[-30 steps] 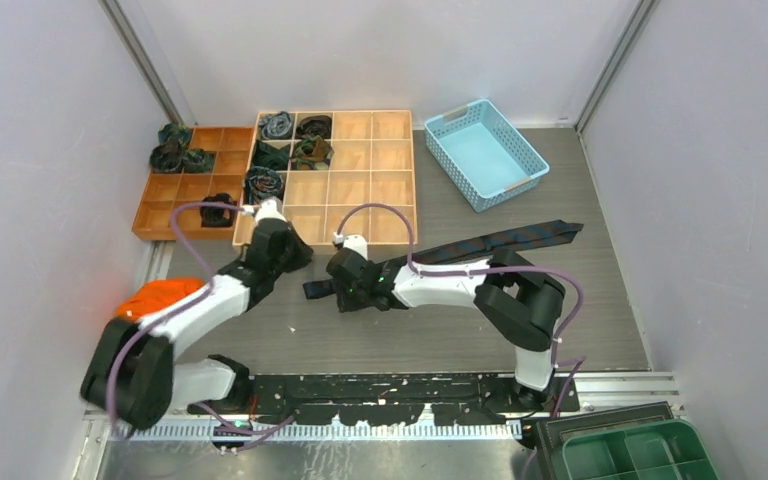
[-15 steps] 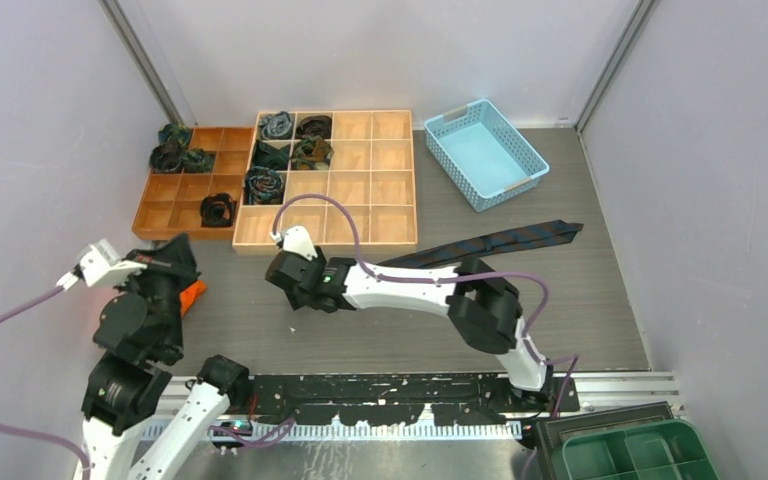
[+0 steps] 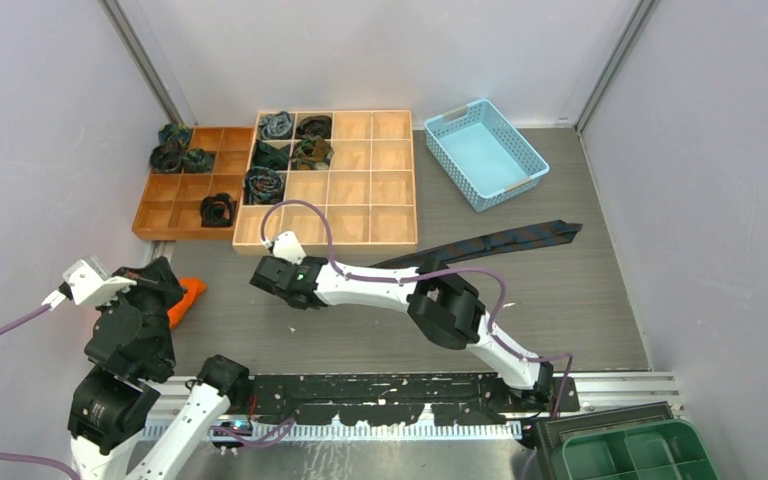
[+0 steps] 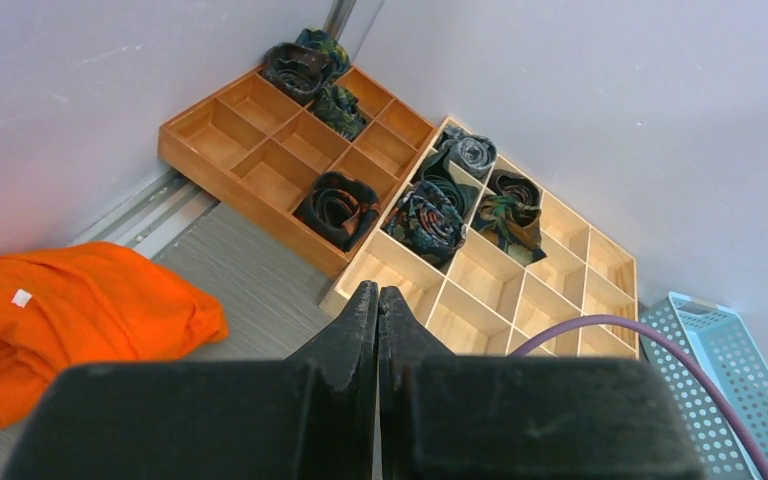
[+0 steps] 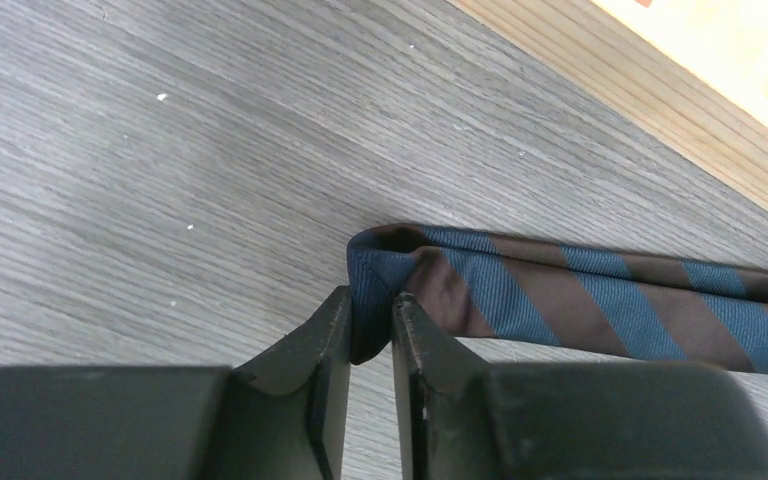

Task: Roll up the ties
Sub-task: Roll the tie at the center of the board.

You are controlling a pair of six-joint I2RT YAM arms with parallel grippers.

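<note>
- Tie: narrow end was clenched in the right gripper, folded tip on the table.
- Strip ran rightward from the claw and slightly away, long axis roughly along the tray front wall.
- Right arm was on it; left gripper was pressed closed on nothing, raised far left near an orange cloth.
- Bare table showed on the near side of the strip, judged room enough for rolling; the tray wall stood close behind.

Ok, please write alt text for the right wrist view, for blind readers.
The right gripper pinches the folded end of a blue and brown striped tie on a grey table. A wooden tray crosses the top right corner.
</note>
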